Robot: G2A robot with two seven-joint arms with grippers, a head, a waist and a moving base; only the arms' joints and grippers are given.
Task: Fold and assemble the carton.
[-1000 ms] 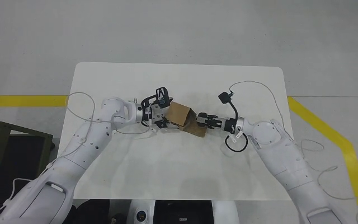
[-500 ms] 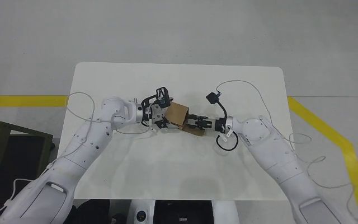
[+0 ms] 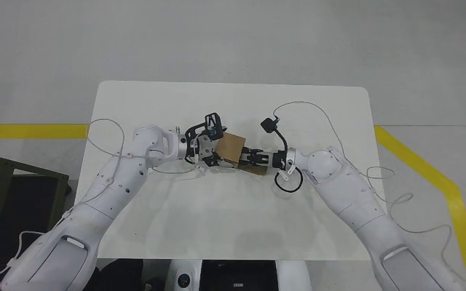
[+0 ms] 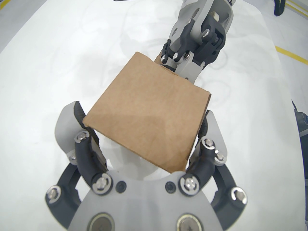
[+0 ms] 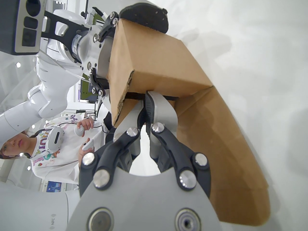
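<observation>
The carton [image 3: 233, 149] is seen over the middle of the table [image 3: 291, 211], lodged between the two grippers, with its long axis running from one gripper to the other. One end is pointed into the palm of the left gripper [image 4: 142, 115], and the other, open end is turned towards the right gripper [image 5: 145, 100]. The left jaws are spread across the carton's width and set against its two opposite side walls, so that the brown top panel is framed between the fingers [image 4: 72, 118] and juts out well beyond their tips. The right jaws are drawn together until nearly touching, with their tips set against the carton's far end, just beneath the edge of the body where a dark slit is left. No cardboard is nipped between them. A long flap [image 5: 216, 145] is seen folded out from that end and stretched back alongside the right fingers, past one side of the jaws. In the top view the carton is skewed slightly, with the left gripper [image 3: 211, 149] and right gripper [image 3: 251, 156] facing each other across it.
</observation>
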